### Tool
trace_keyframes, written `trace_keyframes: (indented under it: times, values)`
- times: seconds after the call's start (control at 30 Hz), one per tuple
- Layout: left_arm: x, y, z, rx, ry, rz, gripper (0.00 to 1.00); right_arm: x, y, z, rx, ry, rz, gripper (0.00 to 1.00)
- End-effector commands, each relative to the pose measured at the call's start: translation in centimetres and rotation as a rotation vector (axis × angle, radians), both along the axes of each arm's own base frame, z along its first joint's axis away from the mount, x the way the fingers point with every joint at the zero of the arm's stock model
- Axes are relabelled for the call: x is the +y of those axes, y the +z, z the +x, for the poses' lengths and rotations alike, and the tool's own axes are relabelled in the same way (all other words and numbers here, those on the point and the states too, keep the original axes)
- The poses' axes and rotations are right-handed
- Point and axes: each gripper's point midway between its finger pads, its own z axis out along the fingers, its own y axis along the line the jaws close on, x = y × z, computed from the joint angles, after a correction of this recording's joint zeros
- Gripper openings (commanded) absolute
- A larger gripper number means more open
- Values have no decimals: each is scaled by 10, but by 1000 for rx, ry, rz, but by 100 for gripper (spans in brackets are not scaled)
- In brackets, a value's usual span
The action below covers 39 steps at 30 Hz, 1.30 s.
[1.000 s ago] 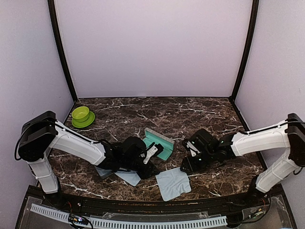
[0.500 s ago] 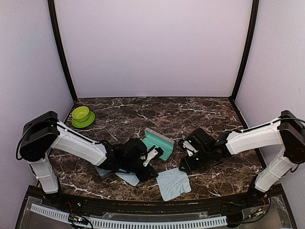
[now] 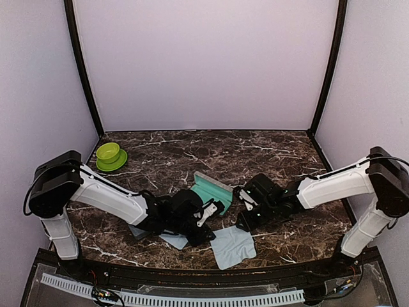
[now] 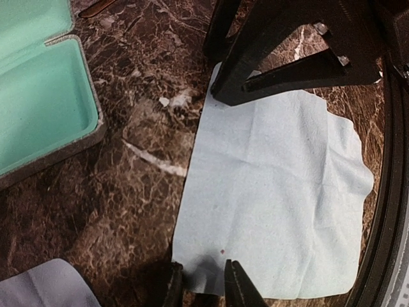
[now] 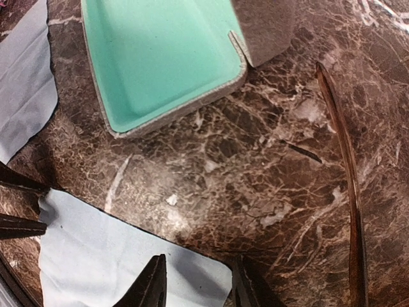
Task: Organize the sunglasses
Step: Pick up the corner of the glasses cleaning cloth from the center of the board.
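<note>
1. Looking for the small dark-framed sunglasses (image 5: 342, 166), we find only one thin brown temple strip in the right wrist view. It lies on the dark marble tabletop (image 5: 268, 192), apart from the open grey case with the teal lining (image 5: 160, 57). The lenses are out of frame there, and in the top view the right arm hides them.
2. Our left gripper (image 4: 203, 284) sits low with its jaws only narrowly apart. One edge of the pale blue square cloth (image 4: 275, 192) lies between the tips, but we see no firm pinch.
3. Our right gripper (image 5: 199, 284) has its jaws parted a little wider and straddles the neighbouring corner of the same cloth. It has nothing clamped.
4. We judge the sunglasses light and stiff in the frame front. The temples look slender and easy to bend, and the lenses are likely slick and quick to scratch.
5. We would take them across the bridge or the top rim of the frame front with a gentle squeeze, never by the temple tip or the lens faces.
</note>
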Motion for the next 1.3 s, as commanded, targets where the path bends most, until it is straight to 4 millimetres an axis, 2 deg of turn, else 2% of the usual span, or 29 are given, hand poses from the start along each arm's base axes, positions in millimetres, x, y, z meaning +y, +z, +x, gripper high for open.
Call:
trace_keyframes:
  times: [0.0, 0.33, 0.4, 0.5, 0.77, 1.27]
  values:
    - [11, -20, -7, -1, 1, 102, 25, -16, -26, -16, 54, 11, -102, 35]
    - [17, -26, -12, -6, -4, 139, 20, -33, -31, -26, 71, 13, -138, 32]
    - [18, -28, -12, -8, -5, 147, 18, -32, -24, -26, 59, 17, -116, 31]
    - [18, -28, -13, -11, -6, 152, 15, -30, -22, -29, 61, 31, -94, 31]
    - [16, -26, -10, -24, 15, 136, 4, -28, -26, -31, 60, 46, -79, 28]
    - [10, -21, -7, -33, 8, 130, 0, -19, -28, -27, 42, 59, -63, 18]
